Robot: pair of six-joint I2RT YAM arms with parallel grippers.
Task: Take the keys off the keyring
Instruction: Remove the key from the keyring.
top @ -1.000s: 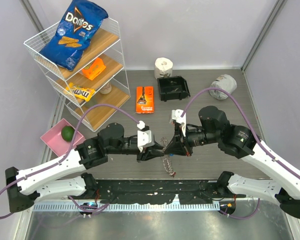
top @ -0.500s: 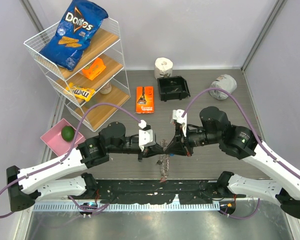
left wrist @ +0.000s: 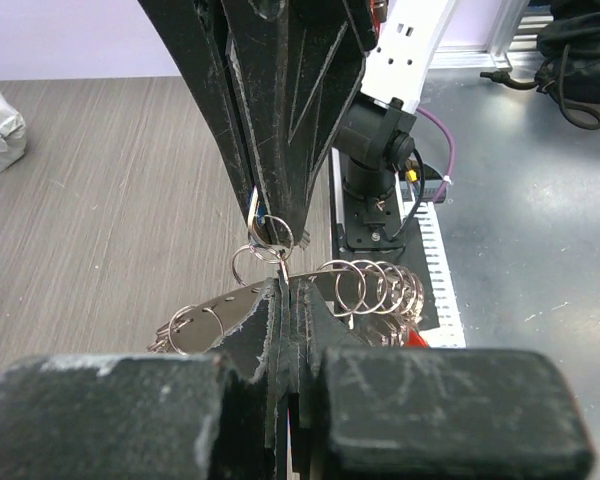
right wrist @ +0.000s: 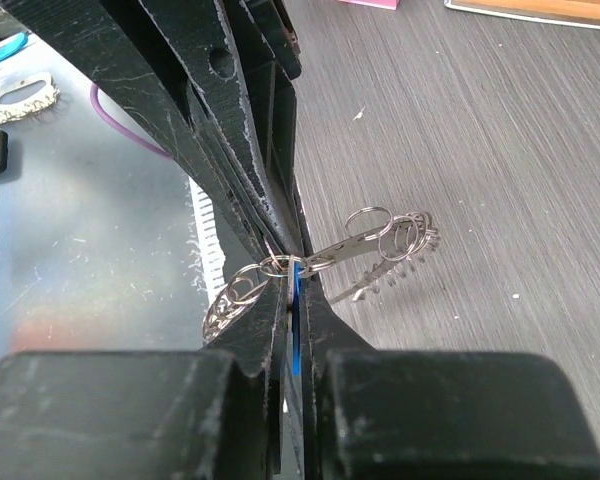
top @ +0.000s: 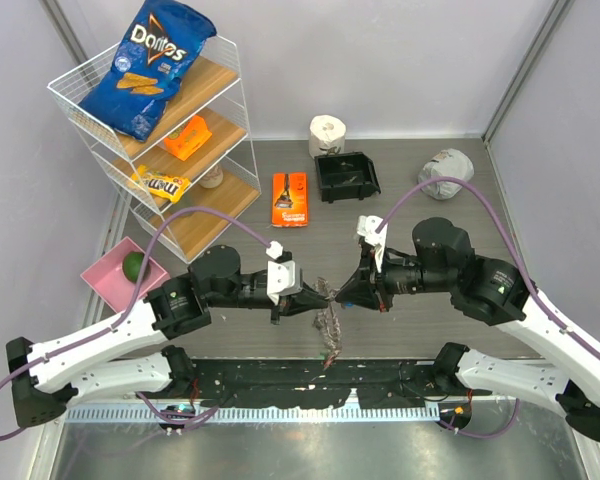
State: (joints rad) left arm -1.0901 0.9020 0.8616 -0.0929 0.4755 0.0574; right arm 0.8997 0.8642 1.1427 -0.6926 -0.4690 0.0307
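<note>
Above the table's near middle my two grippers meet tip to tip. The left gripper is shut on a thin small ring of the keyring. Its loops fan out to either side of my tips, and a red bit shows behind them. The right gripper is shut on a blue-headed key held edge-on between its pads. The small ring at its tips links to the bundle, whose silver keys and rings hang beyond. The rest of the bundle dangles below both tips in the top view.
A wire shelf at the back left holds a Doritos bag, an orange pack and M&Ms. A pink tray with a lime sits left. An orange packet, black bin, paper roll and crumpled white wad lie further back.
The left gripper has closed onto the ring. The right arm has drawn slightly rightward and the left slightly leftward, with the bundle still hanging between the tips.
</note>
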